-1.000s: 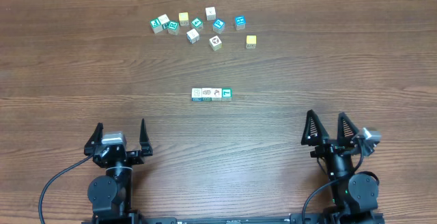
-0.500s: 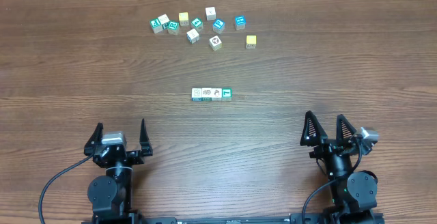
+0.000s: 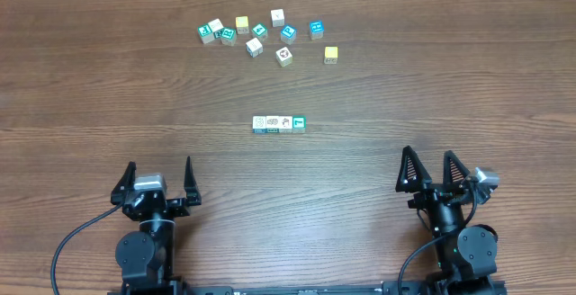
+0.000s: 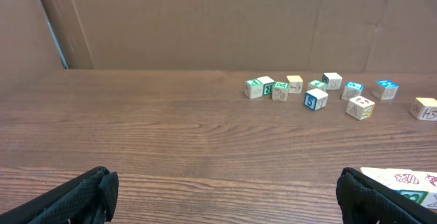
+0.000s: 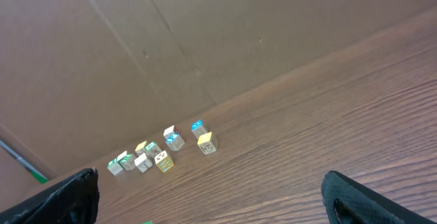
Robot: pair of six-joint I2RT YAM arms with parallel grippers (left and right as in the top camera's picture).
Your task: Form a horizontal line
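The horizontal line [image 3: 279, 124] is a straight row of touching small cubes at the table's middle, white picture faces with a teal-faced one at its right end. Its left end shows at the lower right of the left wrist view [image 4: 404, 181]. My left gripper [image 3: 159, 176] is open and empty at the near left, well short of the row. My right gripper [image 3: 428, 166] is open and empty at the near right. In the wrist views both pairs of fingers stand wide apart over bare wood [image 4: 222, 197] [image 5: 208, 197].
Several loose cubes [image 3: 261, 34] lie scattered at the far side, white, teal and yellow; a yellow one [image 3: 331, 55] is the rightmost. They show in the left wrist view [image 4: 321, 91] and right wrist view [image 5: 160, 152]. A cardboard wall [image 4: 205, 19] backs the table.
The right gripper's jaws shifted slightly between one second ago and half a second ago. Since then nothing has moved.
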